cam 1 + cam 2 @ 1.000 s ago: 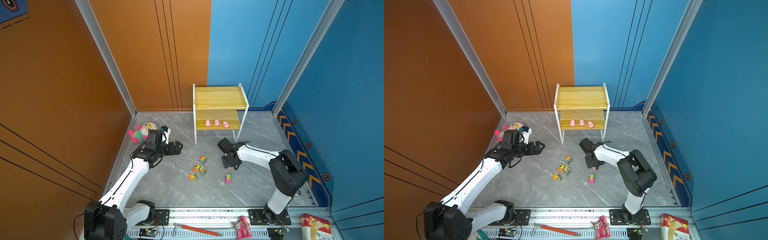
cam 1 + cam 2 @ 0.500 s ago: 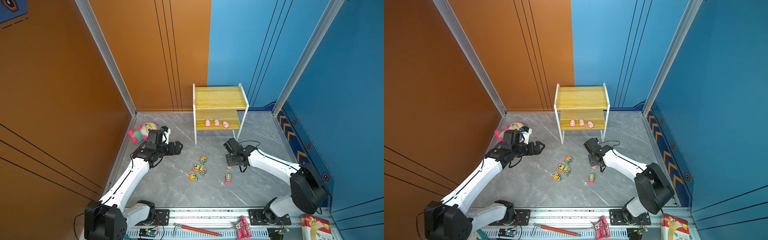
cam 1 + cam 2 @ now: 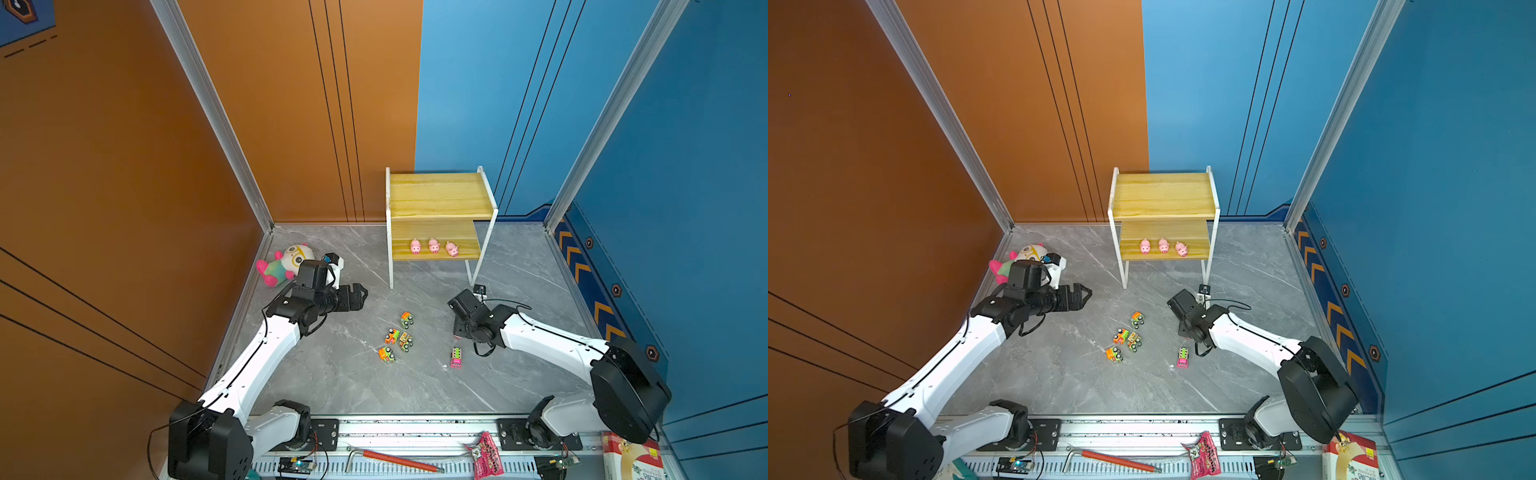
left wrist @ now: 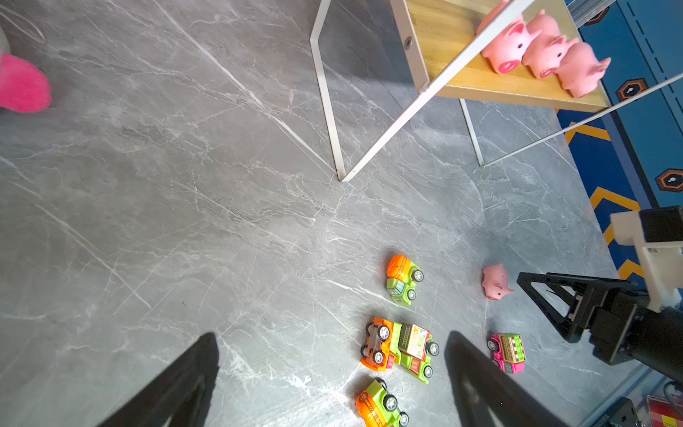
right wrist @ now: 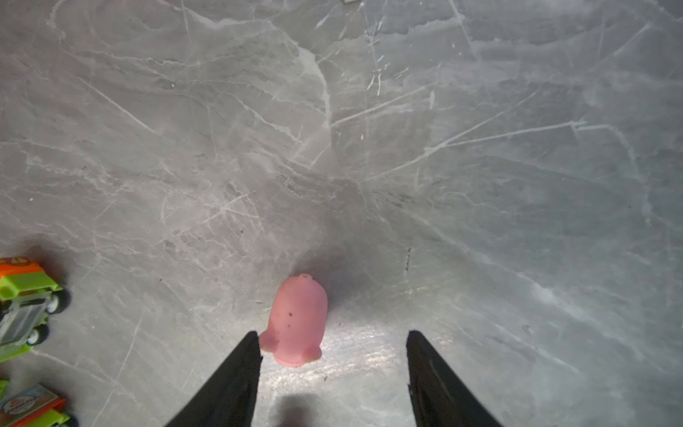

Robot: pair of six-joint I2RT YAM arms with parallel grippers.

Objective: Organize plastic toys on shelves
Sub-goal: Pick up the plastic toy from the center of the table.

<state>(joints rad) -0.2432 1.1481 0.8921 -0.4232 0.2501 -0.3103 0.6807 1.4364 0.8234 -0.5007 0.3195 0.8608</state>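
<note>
The shelves (image 3: 438,195) stand at the back, with three pink pigs (image 3: 434,245) in a row on the lower board (image 4: 480,87). Another pig (image 5: 297,321) lies on the floor just beyond the fingertips of my open right gripper (image 5: 332,334). It touches neither fingertip. In both top views the right gripper (image 3: 459,330) points down and covers that pig. Several orange-green trucks (image 3: 399,336) cluster mid-floor, with a pink truck (image 3: 456,357) to their right. My left gripper (image 3: 361,297) hovers open and empty, left of the trucks (image 4: 403,347).
A plush doll (image 3: 286,262) lies by the orange wall behind my left wrist. The front rail carries a red-handled tool (image 3: 395,459), a pink snack packet (image 3: 486,457) and a box (image 3: 627,457). The shelf's white legs (image 4: 329,111) stand near both arms.
The right arm's elbow has swung out to the right and sunk lower, while its gripper has stayed over the floor pig. The left arm has not moved.
</note>
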